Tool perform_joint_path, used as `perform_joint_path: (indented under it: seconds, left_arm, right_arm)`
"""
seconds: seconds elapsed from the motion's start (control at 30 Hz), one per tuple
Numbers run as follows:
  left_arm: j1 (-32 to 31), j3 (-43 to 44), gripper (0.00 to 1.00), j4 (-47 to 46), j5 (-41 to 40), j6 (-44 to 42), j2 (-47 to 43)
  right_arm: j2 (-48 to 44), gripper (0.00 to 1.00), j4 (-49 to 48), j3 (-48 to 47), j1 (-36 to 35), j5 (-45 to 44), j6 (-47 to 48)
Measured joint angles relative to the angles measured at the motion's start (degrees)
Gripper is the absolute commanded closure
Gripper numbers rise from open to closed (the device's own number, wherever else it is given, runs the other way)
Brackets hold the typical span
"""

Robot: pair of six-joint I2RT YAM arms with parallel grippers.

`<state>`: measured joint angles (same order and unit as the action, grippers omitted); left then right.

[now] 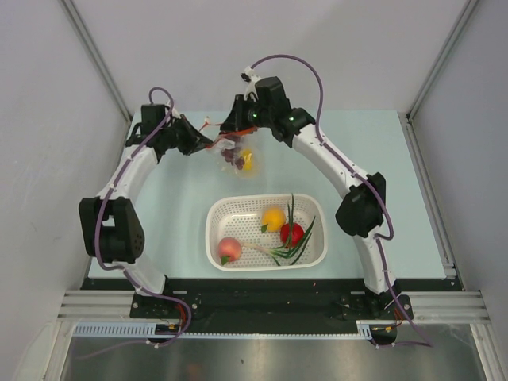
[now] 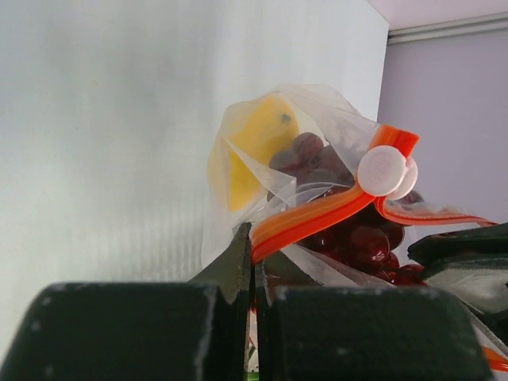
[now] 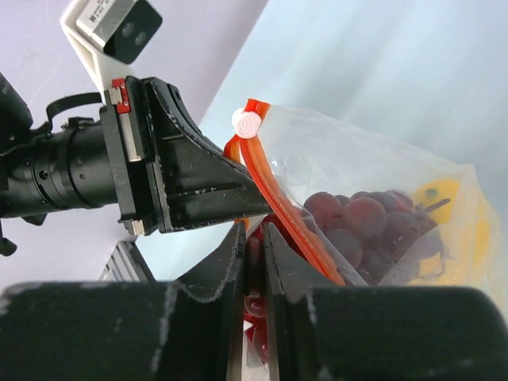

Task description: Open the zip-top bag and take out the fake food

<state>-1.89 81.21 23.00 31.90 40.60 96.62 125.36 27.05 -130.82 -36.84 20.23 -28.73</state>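
From above, the bag [image 1: 238,155] is hanging off the table [image 1: 381,159] between the two arms, toward the far side. The left gripper [image 1: 205,144] is pinching it from the left at its top edge, and the right gripper [image 1: 232,132] is holding the grapes at its open mouth. Dark grapes [image 1: 232,157] and a yellow piece [image 1: 248,161] are showing through the plastic. Nearer the bases, a white basket [image 1: 316,208] is sitting on the table, holding an orange [image 1: 273,217], a peach [image 1: 230,249], a red fruit [image 1: 292,233] and a green onion [image 1: 295,242].

In the left wrist view, the left gripper [image 2: 252,248] is closing its fingers together on the bag's [image 2: 325,119] orange zip strip [image 2: 317,216]. From the white slider [image 2: 382,171] the strip is splitting into two bands, one running down to these fingers and the other running toward the dark right gripper [image 2: 464,254] at the right edge. The yellow piece [image 2: 254,151] is sitting high in the pouch, with the grapes [image 2: 365,242] beside and below it.

In the right wrist view, the right gripper [image 3: 252,242] is clamping its fingers on the grapes in the bag's [image 3: 357,159] mouth, with red grapes showing between them. The left gripper [image 3: 210,186] is coming in from the left, its tip meeting the zip strip [image 3: 274,194] beside the right fingers. The slider [image 3: 247,124] is sitting at the top end of the strip. The grapes [image 3: 357,221] are filling the middle of the pouch and the yellow piece [image 3: 448,198] is lying at its far right.
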Motion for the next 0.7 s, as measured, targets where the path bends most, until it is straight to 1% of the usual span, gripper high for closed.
perform_joint_path:
  seconds: [0.2,0.33,0.43,0.5,0.63,0.7]
  left_arm:
    - [0.2,-0.3,1.00,-0.7,0.0,0.0,-1.9]
    - [0.2,-0.3,1.00,-0.6,0.0,0.4,-3.0]
    - [-0.6,-0.1,1.00,0.0,-0.3,0.5,-3.6]
    - [-1.5,0.0,1.00,0.1,-0.7,0.6,-3.8]
    - [-4.8,-0.1,1.00,0.1,-0.9,1.2,-4.0]
    - [-5.8,-0.1,1.00,0.6,-1.2,0.9,-4.2]
  right_arm:
    - [-1.1,1.00,-1.9,0.7,-0.1,-0.4,0.9]
    - [-2.7,1.00,-2.0,3.8,-0.3,-1.6,4.8]
    - [-2.4,1.00,-1.1,4.4,-0.3,-2.3,6.4]
    - [-1.6,1.00,-0.6,3.6,-0.3,-2.6,6.9]
    - [1.9,1.00,0.6,-1.5,-0.6,-3.3,8.6]
    - [2.6,1.00,0.6,-2.0,-0.5,-3.9,9.4]
